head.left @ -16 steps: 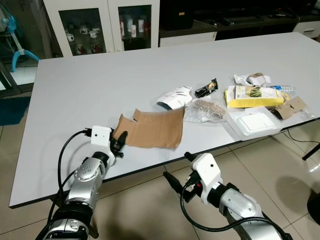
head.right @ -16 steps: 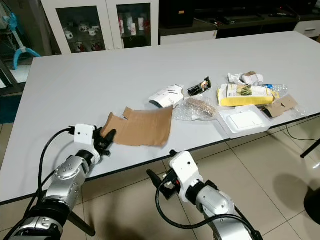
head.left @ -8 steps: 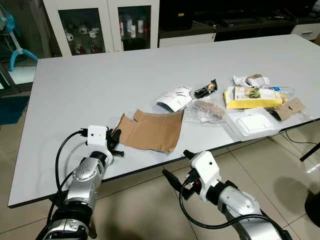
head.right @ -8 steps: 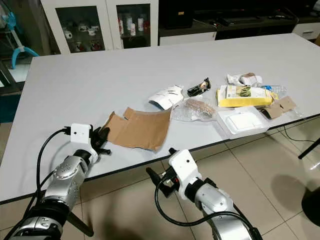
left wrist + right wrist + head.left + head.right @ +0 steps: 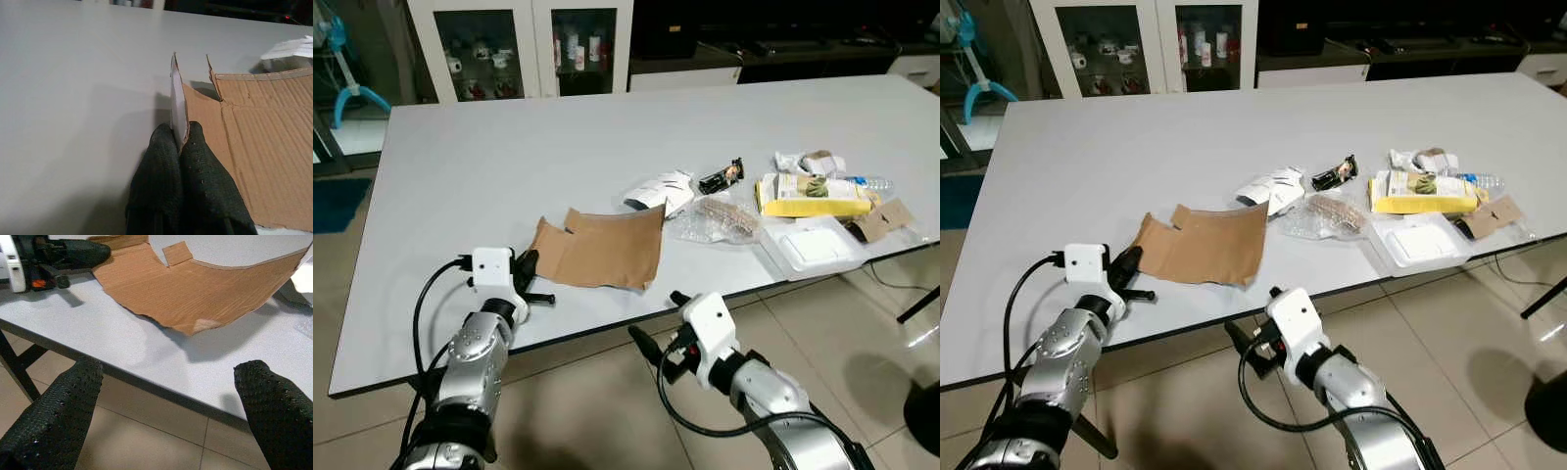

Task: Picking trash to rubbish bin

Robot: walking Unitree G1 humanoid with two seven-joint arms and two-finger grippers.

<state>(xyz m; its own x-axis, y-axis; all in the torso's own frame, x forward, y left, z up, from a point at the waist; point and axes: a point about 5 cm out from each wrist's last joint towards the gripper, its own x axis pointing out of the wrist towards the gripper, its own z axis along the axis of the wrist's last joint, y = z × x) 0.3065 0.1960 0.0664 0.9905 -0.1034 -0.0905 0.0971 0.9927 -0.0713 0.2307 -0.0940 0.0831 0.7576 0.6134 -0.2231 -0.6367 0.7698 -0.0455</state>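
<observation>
Barely started, judging by the pile. Left end effector [image 5: 522,269] clenched on the corner flap of the cardboard [image 5: 604,247], lying flat at the desk's [image 5: 489,157] near edge. Right end effector [image 5: 654,333] released, fingers spread, hanging just off that edge, right of the cardboard. Counted one cardboard sheet, one white tray [image 5: 813,246], one yellow packet [image 5: 811,195], plus assorted wrappers further right. No bin spotted yet.

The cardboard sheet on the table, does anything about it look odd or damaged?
Yes. The cardboard sheet is torn and ragged, with a notch cut into its far edge. Its corner flap stands bent upright, pinched between the left gripper fingers, while the rest lies on the white table. The right gripper hangs open just off the table edge.
</observation>
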